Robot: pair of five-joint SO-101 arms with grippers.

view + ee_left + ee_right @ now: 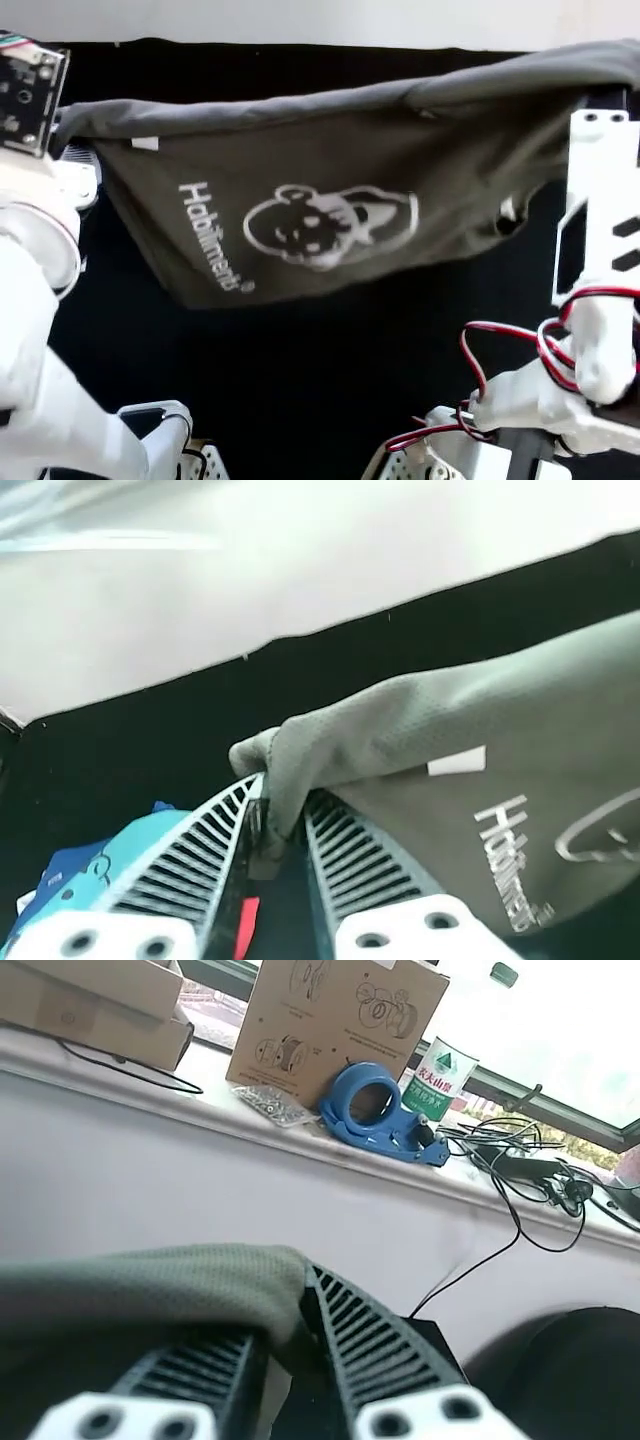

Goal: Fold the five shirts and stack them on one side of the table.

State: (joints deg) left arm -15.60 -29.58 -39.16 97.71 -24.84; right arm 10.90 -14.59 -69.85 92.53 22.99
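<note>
A grey-green shirt (330, 200) with a white cartoon print hangs stretched in the air above the black table (330, 380), held up by both arms. In the left wrist view my left gripper (283, 832) is shut on a bunched corner of the shirt (420, 730). My right gripper (285, 1335) is shut on the shirt's other edge (170, 1280), which drapes over its fingers. In the high view the left arm (35, 230) stands at the left end of the shirt and the right arm (600, 220) at the right end.
Blue and teal cloth (90, 870) lies on the table below my left gripper. Behind the table runs a pale wall (250, 560). A ledge carries a cardboard box (335, 1020), a blue tape dispenser (380, 1110), a can and cables.
</note>
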